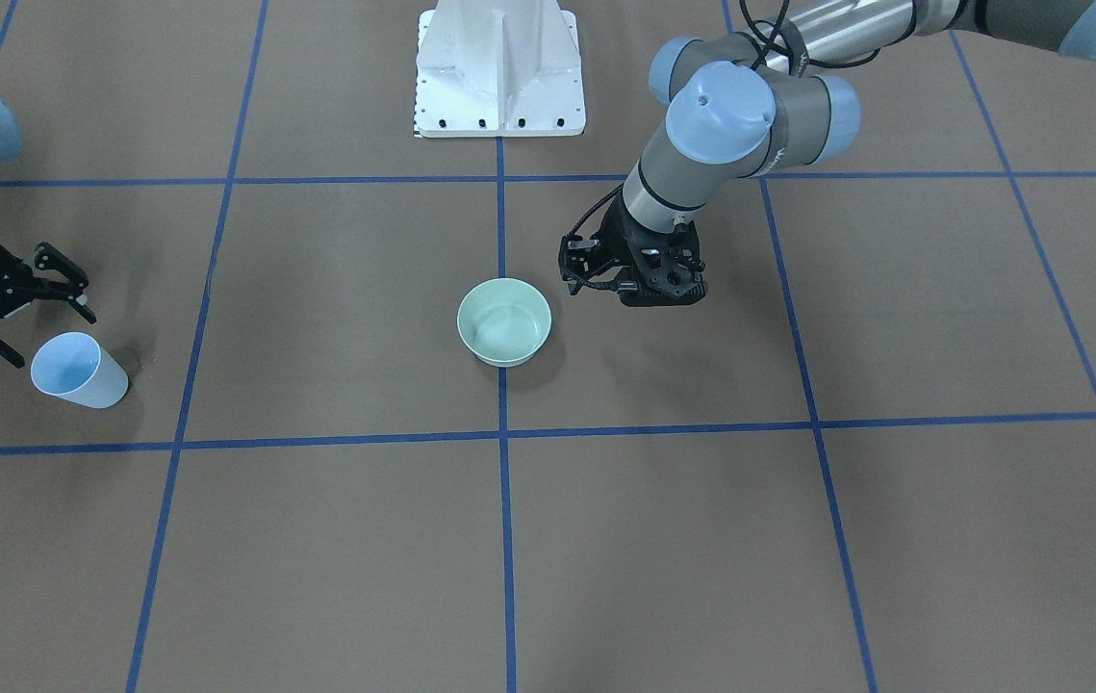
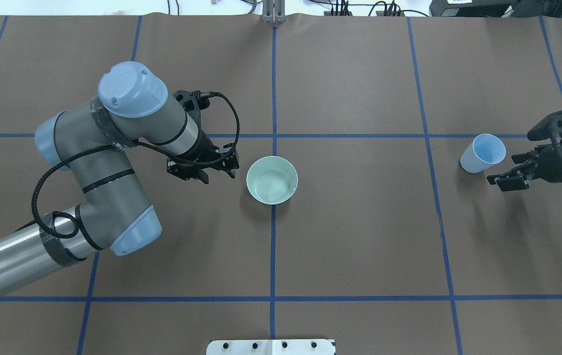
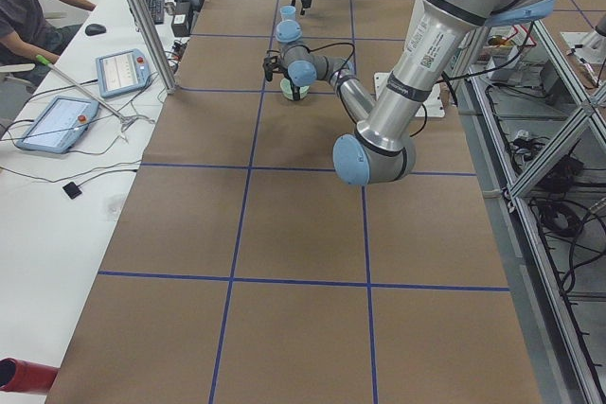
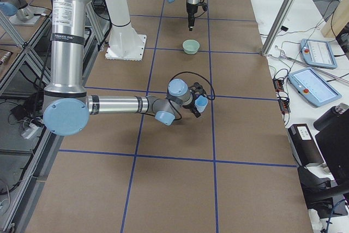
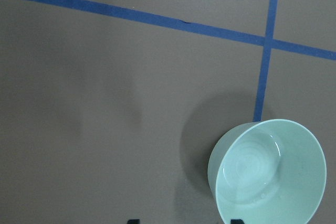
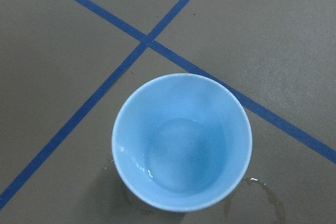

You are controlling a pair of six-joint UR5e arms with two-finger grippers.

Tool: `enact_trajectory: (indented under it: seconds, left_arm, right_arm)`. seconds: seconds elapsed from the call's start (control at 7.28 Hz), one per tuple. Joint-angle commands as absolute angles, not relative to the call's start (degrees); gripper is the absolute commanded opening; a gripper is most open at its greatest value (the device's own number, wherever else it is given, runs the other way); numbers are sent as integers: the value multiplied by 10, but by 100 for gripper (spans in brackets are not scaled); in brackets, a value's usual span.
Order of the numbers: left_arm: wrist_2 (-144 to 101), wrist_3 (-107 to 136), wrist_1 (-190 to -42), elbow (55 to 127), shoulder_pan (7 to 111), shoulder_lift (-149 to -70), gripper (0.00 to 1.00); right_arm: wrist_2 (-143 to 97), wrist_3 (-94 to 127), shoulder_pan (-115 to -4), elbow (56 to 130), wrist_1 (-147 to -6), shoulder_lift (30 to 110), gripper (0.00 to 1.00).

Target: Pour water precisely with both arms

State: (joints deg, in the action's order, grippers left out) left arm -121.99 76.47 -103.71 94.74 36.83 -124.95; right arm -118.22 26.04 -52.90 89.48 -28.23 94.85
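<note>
Currently right gripper (image 2: pixel 508 169) gapes wide and left gripper (image 2: pixel 219 175) is part open, both empty; advise right straddle blue cup (image 2: pixel 483 153), close gently, keep water (image 6: pixel 184 156) level, left steadying bowl (image 2: pixel 272 179).

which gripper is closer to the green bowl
Left. The left gripper hangs just beside the bowl, on the robot's left of it, not touching. The right gripper is far off to the bowl's right, next to the blue cup.
</note>
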Motion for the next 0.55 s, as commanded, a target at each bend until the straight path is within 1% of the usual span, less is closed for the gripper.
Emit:
enact_trajectory:
  seconds: [0.0, 0.41]
  left_arm:
    - [-1220, 765, -1037, 947, 368, -1249, 66]
    - [-1219, 764, -1037, 947, 369, -1248, 66]
  right_arm:
    - [-1159, 274, -517, 893, -281, 944, 99]
    - [-1136, 286, -503, 882, -244, 944, 99]
